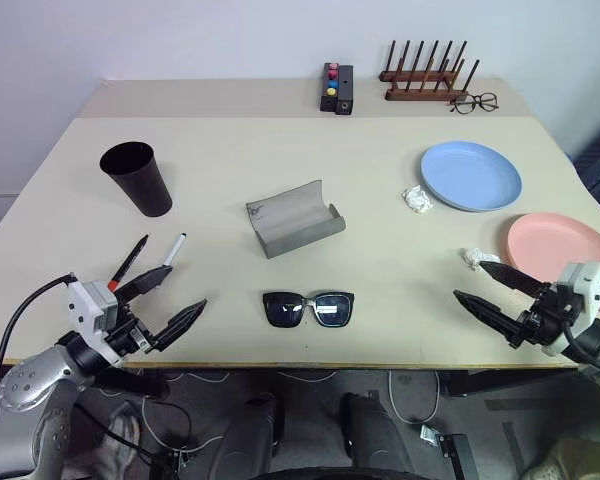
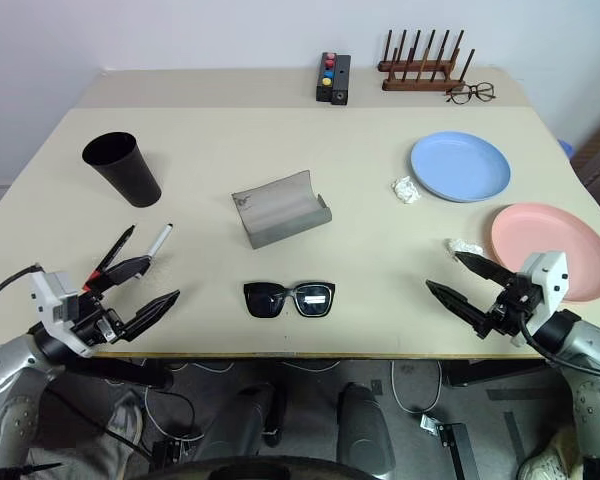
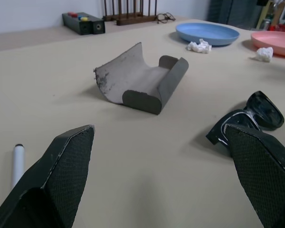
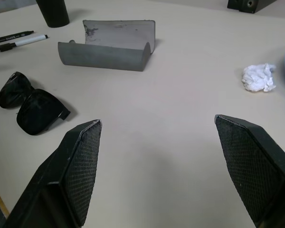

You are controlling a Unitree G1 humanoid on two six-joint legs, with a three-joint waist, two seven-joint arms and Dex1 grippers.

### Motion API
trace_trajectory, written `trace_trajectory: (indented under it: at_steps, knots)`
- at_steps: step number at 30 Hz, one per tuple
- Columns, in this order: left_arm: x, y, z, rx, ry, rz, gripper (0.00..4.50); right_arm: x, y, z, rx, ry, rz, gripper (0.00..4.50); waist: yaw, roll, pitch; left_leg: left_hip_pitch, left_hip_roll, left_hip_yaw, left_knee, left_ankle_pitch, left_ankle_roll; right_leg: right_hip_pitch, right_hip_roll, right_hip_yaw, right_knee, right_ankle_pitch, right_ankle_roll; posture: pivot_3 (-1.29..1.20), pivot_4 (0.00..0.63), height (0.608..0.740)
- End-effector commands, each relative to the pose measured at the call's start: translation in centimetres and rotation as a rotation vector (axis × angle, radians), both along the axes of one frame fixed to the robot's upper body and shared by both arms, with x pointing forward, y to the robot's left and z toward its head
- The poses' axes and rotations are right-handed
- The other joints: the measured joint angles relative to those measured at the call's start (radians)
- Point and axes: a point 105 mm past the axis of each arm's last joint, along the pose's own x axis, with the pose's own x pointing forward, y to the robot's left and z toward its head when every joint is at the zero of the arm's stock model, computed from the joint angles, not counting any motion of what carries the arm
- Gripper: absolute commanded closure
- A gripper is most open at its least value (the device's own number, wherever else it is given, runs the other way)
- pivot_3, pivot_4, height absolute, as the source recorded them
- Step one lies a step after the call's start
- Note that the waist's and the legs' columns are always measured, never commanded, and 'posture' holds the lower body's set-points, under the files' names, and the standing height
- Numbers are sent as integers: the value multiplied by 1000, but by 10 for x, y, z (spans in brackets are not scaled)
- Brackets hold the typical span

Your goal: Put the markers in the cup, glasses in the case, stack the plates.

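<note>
Nothing on the cream desk (image 1: 230,150) has been tidied yet, so we judge no step begun, with all three ahead of us. Reading the desk as a clock face seen from our head, our left hand (image 1: 170,298) hovers at about eight o'clock over the near edge, its two black fingers spread wide and holding nothing. Just beyond it lie the two thin markers, the red-ended black one (image 1: 128,264) beside the white one (image 1: 174,250), side by side and apart from the tall black tapered plastic cup (image 1: 137,178), which stands upright at ten o'clock. At the centre the grey hard glasses case (image 1: 295,219) lies with its curved lid open, and the black thick-framed sunglasses (image 1: 308,308) rest at six o'clock, near the front edge, between our two hands. At two o'clock sits the round light blue plastic plate (image 1: 471,176) with a crumpled white scrap (image 1: 417,199) just beside it; the pink plastic plate (image 1: 564,254) lies at four o'clock, apart from the blue one. Our right hand (image 1: 489,285) hovers near the pink plate, fingers likewise wide and empty. Since the markers lie nearest the left hand, we would likely start there: lower over one marker, close on its barrel, and carry it to the cup.
</note>
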Motion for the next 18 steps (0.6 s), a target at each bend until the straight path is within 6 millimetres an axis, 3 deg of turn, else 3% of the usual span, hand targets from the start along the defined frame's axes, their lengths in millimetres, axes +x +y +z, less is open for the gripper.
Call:
trace_trajectory:
  at_steps: [1,12,18]
  knots:
    - [-2,0,9,21,-22,-5,0,-4,12,5,7,-23,35,635,0,0,0,0,0,0,0,0,0,0,0,0,0,0,0,0,150,740]
    - [4,-9,5,19,-28,-34,0,-1,9,2,23,-31,15,635,1,0,0,0,1,1,-1,0,0,0,0,0,0,0,-1,0,150,740]
    - [13,-6,15,20,-73,-3,0,12,18,2,22,-52,22,635,-1,0,0,0,1,1,0,0,0,0,0,-1,0,1,-2,0,150,740]
